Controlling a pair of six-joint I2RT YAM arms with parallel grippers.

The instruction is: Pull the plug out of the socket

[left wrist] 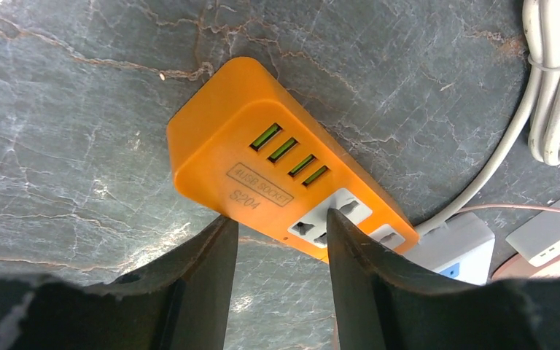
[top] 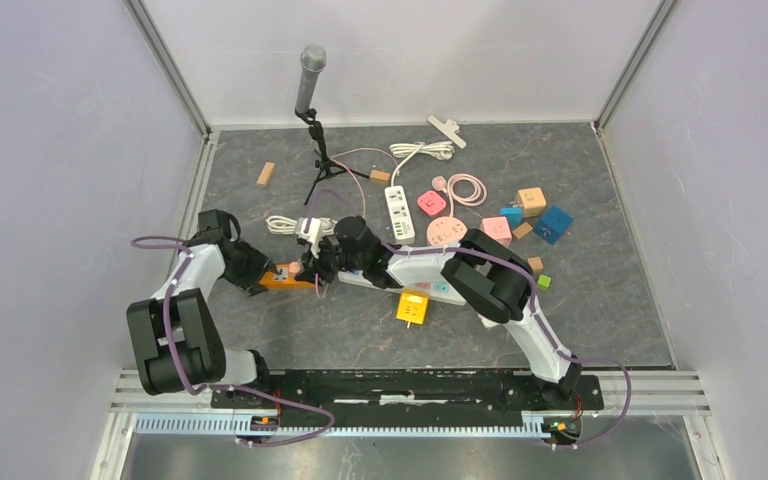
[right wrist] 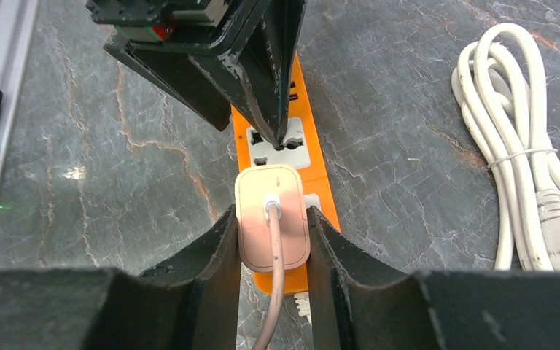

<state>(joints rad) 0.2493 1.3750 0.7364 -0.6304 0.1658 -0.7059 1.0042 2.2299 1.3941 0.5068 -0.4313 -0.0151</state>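
Right gripper [right wrist: 271,219] narrow, pads clamped on both sides of pink plug [right wrist: 271,237], which is out of orange power strip [right wrist: 262,149]. Only the left wrist view shows the strip's four USB ports. Left gripper [left wrist: 277,217] part-closed, tips at the strip's USB end; can't tell if it grips. Grey marbled worktop [top: 610,300], pale walls [top: 60,150], coiled white cable [right wrist: 510,146] beside the strip.

White arm shells [top: 415,268], black joints — lilac cables [top: 150,240] — scuffed black claw fingers [right wrist: 204,284].

Even, diffuse overhead light; soft, short shadows on the table [top: 600,300]; faint sheen on the orange power strip [left wrist: 211,138]; wrist-view foregrounds dark and slightly soft.
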